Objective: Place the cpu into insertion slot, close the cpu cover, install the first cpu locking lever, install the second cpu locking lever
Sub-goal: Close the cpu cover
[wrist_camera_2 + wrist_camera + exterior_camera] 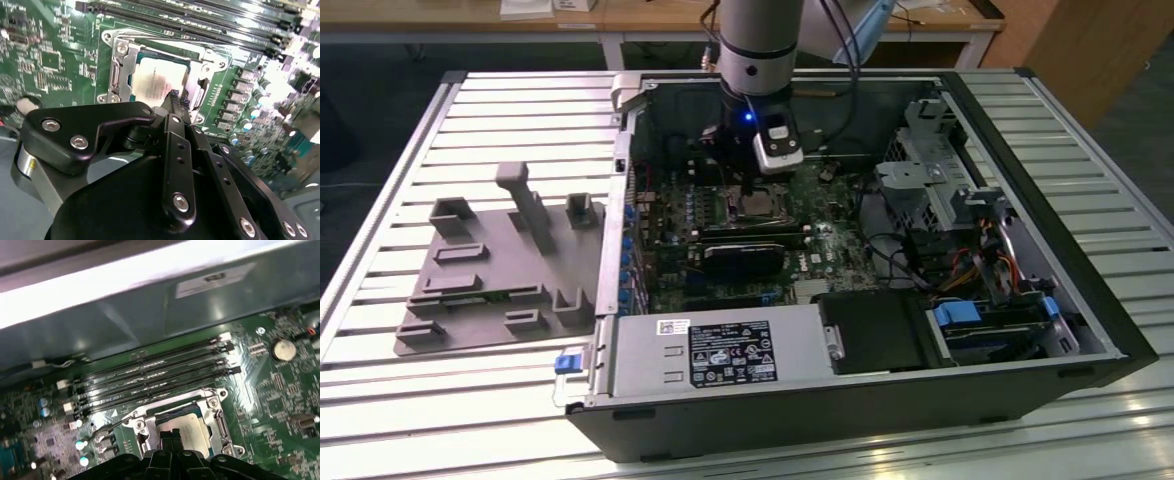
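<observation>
Nearest the lens in both wrist views is the black metal two-finger gripper (179,98), its fingers (173,93) set tight together, a narrow pinch w/ nothing held between them. The tips are poised over the cpu (156,79), a small flat square chip w/ a pale silvery-grey top; touching vs. just above can't be told. The chip is already seated in the insertion slot (214,402), a square silvery-rimmed socket approx. mid-board on the green motherboard (280,390), just beside the long dark memory slots (150,372). The cpu cover (121,67), a thin silvery metal frame w/ a square window, is seen lying around the chip and is judged to be down, not raised. Placement is thus judged done, and the step in hand looks like the cover/lever stage. One thin wire lever (107,427) is seen jutting beside a corner of the insertion slot; latched or not can't be told. Any move here calls for a light, straight touch, as frame and wire are thin and the chip must not be shifted

Counted: 1 gripper, 2 fingers, 1 cpu, 1 insertion slot, 1 cpu cover, 1 lever, 4 memory slots, 1 round silver coin cell (284,350). In the exterior view the board is seen inside 1 open black pc case (854,400) on the slatted metal table (440,400), w/ 1 grey moulded fixture (480,280) near the table's edge at the exterior view's left
</observation>
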Robot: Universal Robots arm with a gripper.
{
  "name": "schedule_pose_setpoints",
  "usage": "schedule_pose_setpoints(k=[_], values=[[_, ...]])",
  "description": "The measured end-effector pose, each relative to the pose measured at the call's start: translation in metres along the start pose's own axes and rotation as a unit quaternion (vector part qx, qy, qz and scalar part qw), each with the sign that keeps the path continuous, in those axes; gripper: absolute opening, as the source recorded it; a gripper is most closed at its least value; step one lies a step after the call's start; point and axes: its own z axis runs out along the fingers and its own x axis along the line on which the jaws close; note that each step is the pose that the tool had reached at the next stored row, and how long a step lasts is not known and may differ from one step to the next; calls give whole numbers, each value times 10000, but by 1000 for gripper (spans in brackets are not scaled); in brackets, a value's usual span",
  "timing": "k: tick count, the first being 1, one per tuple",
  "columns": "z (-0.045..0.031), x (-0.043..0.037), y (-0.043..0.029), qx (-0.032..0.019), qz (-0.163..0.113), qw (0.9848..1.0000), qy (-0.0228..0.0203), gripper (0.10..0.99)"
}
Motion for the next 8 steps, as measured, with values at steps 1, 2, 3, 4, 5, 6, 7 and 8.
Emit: schedule_pose_setpoints(k=[1, 2, 3, 4, 5, 6, 7, 8], values=[[1, 0, 0, 0, -99, 10000, 5, 102], [3, 0, 0, 1, -188, 9998, 11, 102], [4, 0, 0, 1, -277, 9996, 16, 102], [5, 0, 0, 2, -368, 9993, 21, 102], [6, 0, 0, 2, -457, 9990, 26, 102], [7, 0, 0, 3, -547, 9985, 31, 102], [8, 0, -1, 4, -636, 9980, 36, 102], [8, 0, -1, 4, -723, 9974, 40, 102]])
